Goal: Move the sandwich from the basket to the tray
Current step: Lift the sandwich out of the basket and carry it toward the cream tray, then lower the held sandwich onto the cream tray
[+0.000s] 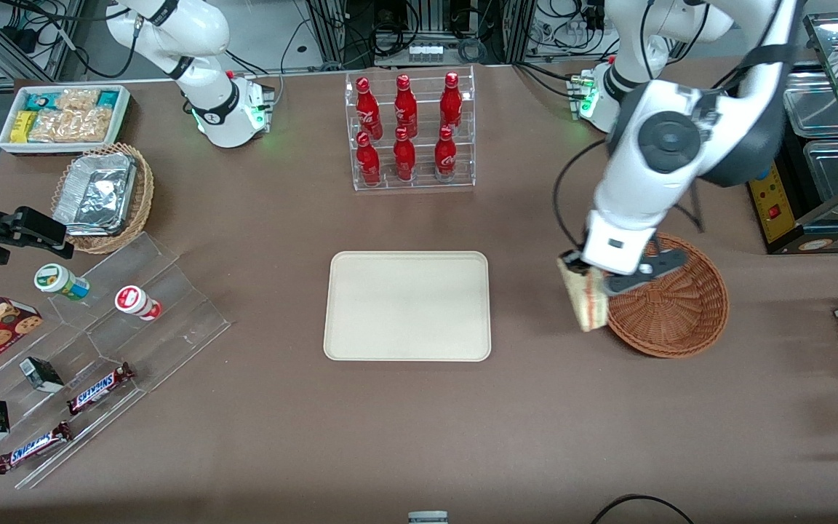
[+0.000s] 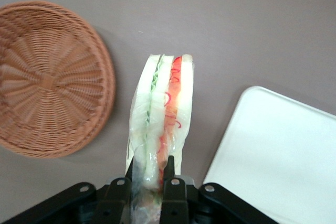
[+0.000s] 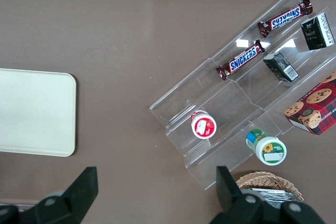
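Note:
My left gripper (image 1: 585, 280) hangs above the table just beside the rim of the basket (image 1: 673, 306), between basket and tray, and is shut on the sandwich (image 1: 583, 300). The sandwich (image 2: 160, 114) is a plastic-wrapped wedge of pale bread with green and orange-red filling stripes, pinched at one end between the black fingers (image 2: 169, 169). The reddish-brown wicker basket (image 2: 44, 77) shows nothing inside. The cream tray (image 1: 408, 306) lies flat at the table's middle with nothing on it; its corner (image 2: 278, 150) shows in the left wrist view.
A clear rack of red bottles (image 1: 408, 131) stands farther from the front camera than the tray. Toward the parked arm's end are an acrylic stepped stand (image 1: 99, 349) with candy bars and cups, a tan basket of foil containers (image 1: 102, 196) and a white snack bin (image 1: 62, 116).

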Motion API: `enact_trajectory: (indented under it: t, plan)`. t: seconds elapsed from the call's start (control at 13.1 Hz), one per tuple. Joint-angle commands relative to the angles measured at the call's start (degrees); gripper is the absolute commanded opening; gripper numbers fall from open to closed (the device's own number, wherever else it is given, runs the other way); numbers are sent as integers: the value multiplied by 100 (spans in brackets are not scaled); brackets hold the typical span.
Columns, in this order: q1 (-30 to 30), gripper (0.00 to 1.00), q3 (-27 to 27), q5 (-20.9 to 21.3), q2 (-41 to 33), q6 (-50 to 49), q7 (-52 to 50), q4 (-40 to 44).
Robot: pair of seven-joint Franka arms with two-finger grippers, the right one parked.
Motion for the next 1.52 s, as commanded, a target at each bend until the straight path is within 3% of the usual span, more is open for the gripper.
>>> enact_trajectory:
  t: [0.0, 0.46, 0.61, 1.45]
  plan:
    - [-593, 14, 86, 66, 629, 438, 2, 420]
    - [-1280, 14, 104, 101, 1842, 967, -270, 1017]
    - [-1368, 14, 104, 329, 2177, 994, -630, 1299]
    - [-1702, 14, 104, 558, 2907, 1829, -1088, 1537]
